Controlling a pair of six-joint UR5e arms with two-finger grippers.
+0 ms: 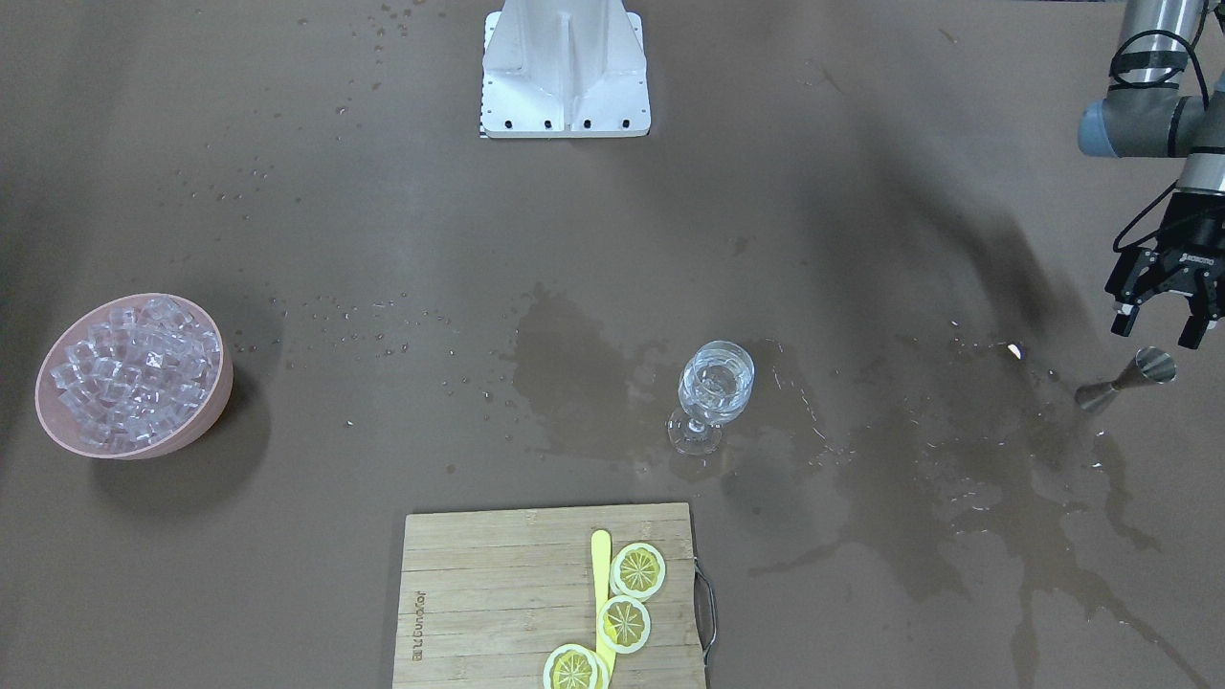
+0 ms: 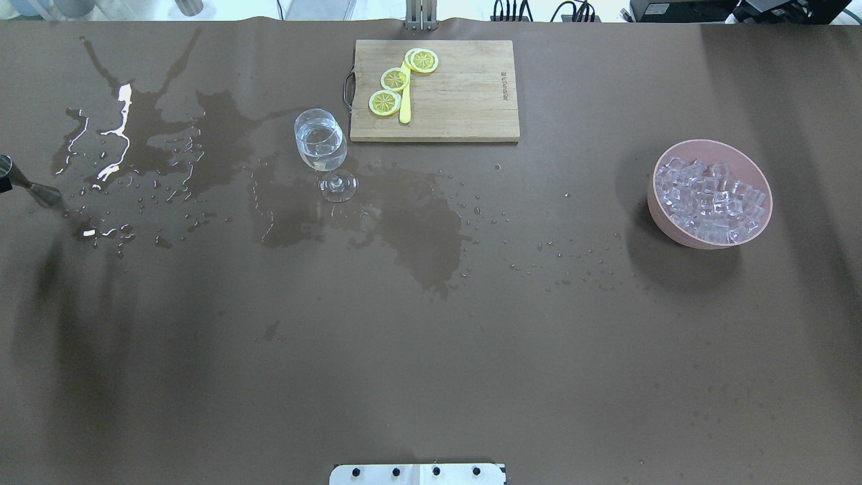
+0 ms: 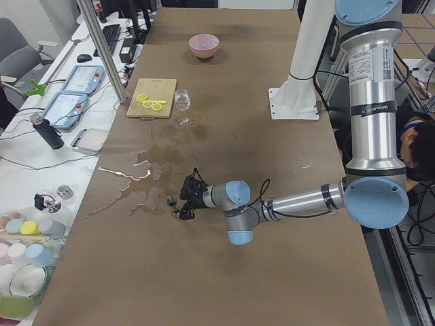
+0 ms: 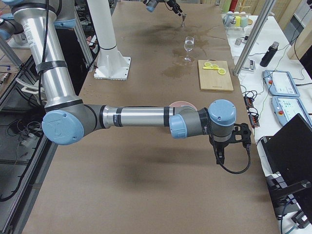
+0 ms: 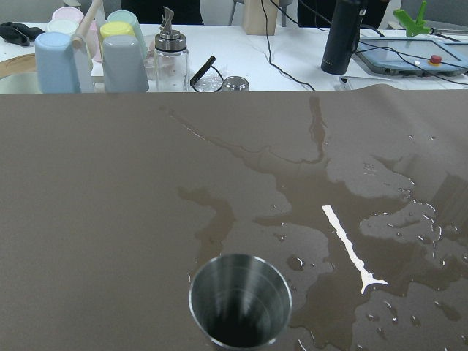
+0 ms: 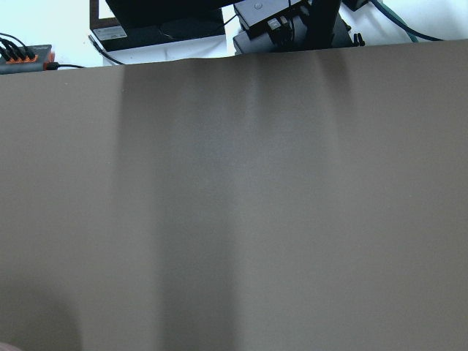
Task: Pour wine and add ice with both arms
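Observation:
A stemmed wine glass (image 1: pixel 713 390) (image 2: pixel 322 145) stands mid-table and holds clear wine; a cube or two of ice may be in it. A pink bowl (image 1: pixel 215 402) (image 2: pixel 656 202) heaped with ice (image 1: pixel 129 371) sits at the robot's right end. A steel jigger (image 1: pixel 1124 381) (image 5: pixel 240 300) stands upright at the left end and looks empty inside. Just above it, my left gripper (image 1: pixel 1160 327) hangs open with nothing between its fingers. My right gripper (image 4: pixel 234 139) shows only in the exterior right view, beyond the bowl near the table's edge; it is open.
A wooden cutting board (image 1: pixel 478 593) (image 2: pixel 465 94) carries three lemon slices and a yellow knife (image 1: pixel 601 584). Wet puddles (image 2: pixel 168 141) spread around the glass and jigger. The white mount (image 1: pixel 565 72) stands at the robot's side. Cups and a bottle (image 5: pixel 170 58) line a side bench.

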